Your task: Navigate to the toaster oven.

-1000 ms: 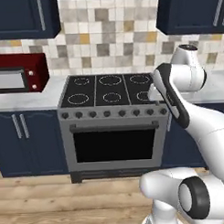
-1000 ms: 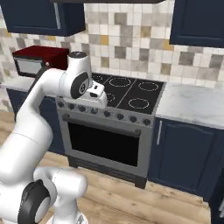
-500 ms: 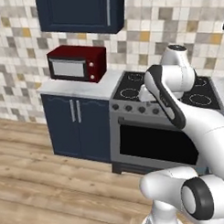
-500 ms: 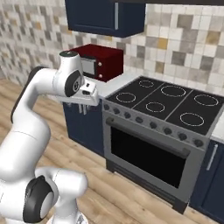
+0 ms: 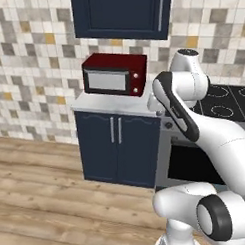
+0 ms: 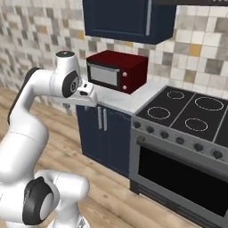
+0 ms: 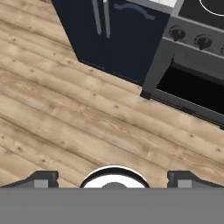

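One toaster oven [image 5: 115, 74] sits on the counter [image 6: 129, 101], beyond the gripper [image 7: 113, 177] (jaws spread, holding nothing).

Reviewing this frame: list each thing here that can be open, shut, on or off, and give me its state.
toaster oven: door shut, standing on the counter.
range oven: door shut, cooktop bare.
lower cabinet: both doors shut.
upper cabinet: doors shut.
gripper: open, fingers spread wide, holding nothing, pointing down at the wooden floor.
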